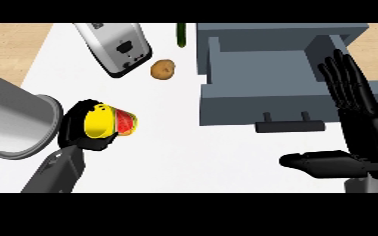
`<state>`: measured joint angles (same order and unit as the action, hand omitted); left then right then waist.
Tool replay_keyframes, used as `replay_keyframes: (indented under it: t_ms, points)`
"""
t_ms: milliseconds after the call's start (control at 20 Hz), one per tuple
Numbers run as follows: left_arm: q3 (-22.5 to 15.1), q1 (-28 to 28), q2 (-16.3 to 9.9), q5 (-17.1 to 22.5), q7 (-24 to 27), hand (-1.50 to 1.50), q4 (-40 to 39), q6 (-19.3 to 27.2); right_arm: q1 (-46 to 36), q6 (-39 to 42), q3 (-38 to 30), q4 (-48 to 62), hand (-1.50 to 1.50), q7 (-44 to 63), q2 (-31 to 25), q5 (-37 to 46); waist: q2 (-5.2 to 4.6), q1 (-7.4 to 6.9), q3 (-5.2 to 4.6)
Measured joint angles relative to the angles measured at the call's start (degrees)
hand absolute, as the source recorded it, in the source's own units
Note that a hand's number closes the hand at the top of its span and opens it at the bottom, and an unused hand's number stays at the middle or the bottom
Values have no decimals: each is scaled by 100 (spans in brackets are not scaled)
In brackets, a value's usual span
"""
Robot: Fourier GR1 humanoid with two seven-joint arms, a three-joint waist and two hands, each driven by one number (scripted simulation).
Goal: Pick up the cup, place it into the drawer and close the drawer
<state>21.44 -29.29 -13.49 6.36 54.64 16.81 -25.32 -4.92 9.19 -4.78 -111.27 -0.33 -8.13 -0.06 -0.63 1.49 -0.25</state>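
The left hand [87, 125] has its fingers curled round the yellow and red cup [111, 121], which lies tilted in the grip, well to the left of the open grey drawer [258, 65]. I judge the cup should go across the white counter [184, 150] high enough to pass the drawer's front wall. The right hand [347, 105] rests open, fingers up, just right of the drawer, while a toaster [117, 47], a potato [162, 69] and a metal pot [26, 125] stand left of it.

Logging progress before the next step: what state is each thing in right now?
cup: on its side, held by the left robot hand
drawer: open, nothing visible inside
right robot hand: open, fingers straight, beside the drawer
toaster: lying on the counter
potato: loose on the counter
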Motion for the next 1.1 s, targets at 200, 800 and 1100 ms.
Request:
replay_keyframes:
  t_ms: [200, 800, 1100]
  points:
    - [113, 117, 120, 116, 202, 150, 139, 264, -34, 26, -88, 103, -150, -73, -31, -45, 12, -36, 7]
    - [-335, -279, 586, 194, -262, 150, 1713, 570, 134, 121, -383, 6, -150, -23, -169, -242, 92, -162, 28]
    - [-684, -778, 896, 207, -1207, 150, 2902, 1111, 272, 208, -486, 15, -150, -79, -224, -299, 102, -179, 32]
